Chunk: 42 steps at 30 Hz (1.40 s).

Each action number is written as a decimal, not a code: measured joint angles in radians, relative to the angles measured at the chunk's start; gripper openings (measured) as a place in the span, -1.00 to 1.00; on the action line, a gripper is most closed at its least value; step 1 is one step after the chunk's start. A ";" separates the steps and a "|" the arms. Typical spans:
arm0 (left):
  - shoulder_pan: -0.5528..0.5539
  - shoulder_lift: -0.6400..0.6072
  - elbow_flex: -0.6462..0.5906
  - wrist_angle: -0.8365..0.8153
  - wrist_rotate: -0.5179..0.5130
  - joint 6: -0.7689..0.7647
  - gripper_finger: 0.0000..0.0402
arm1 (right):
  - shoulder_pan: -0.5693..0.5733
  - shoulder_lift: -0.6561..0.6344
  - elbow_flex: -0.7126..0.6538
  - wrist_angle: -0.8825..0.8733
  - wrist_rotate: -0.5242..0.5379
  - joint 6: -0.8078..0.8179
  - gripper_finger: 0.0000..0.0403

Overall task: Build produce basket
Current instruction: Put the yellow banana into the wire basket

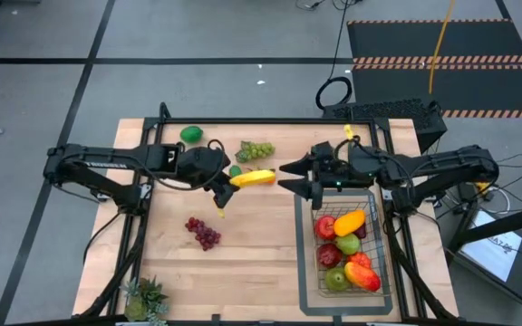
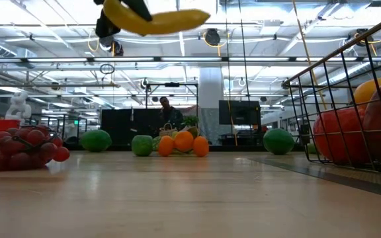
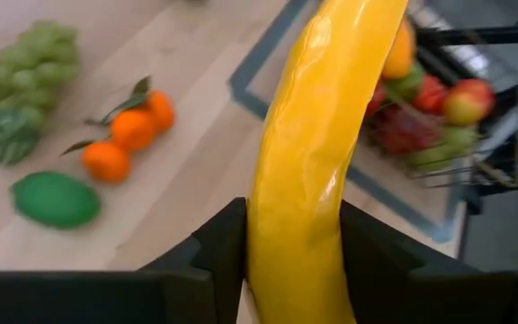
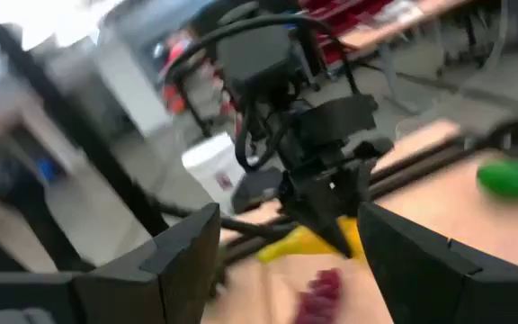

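A yellow banana [image 1: 254, 178] hangs above the table's middle, with my left gripper [image 1: 227, 181] shut on it. My right gripper [image 1: 290, 177] stands open just to the banana's right, level and facing it, with nothing between its fingers. The wire basket [image 1: 308, 272] sits on the right part of the table and holds several fruits, among them a red apple [image 1: 325, 226] and a mango [image 1: 350, 220]. Green grapes [image 1: 256, 149], a lime [image 1: 191, 134], red grapes [image 1: 204, 233] and oranges [image 3: 129, 130] lie loose on the wood. My left gripper pinches the banana near its middle between its two fingers [image 3: 221, 245]. The fingers come from the table's left, slanting downward. The banana runs on along the fingers and past their tips toward the basket. It is lifted clear of the table.
A spiky potted plant [image 1: 146, 299] stands at the near left corner. Two more limes rest near the far edge. Bare wood lies between the red grapes and the basket.
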 joint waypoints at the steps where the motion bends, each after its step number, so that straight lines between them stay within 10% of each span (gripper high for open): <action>1: -0.011 0.000 0.003 0.011 0.000 0.000 -0.27 | 0.006 0.006 0.019 -0.015 -0.007 -0.070 0.27; 22: -0.131 0.030 0.005 0.278 -0.096 -0.041 -0.26 | -0.010 0.004 0.065 -0.307 -0.010 -0.278 0.63; 42: -0.132 0.137 0.003 0.452 -0.137 -0.065 -0.26 | -0.115 0.008 0.062 -0.407 -0.193 -0.199 0.13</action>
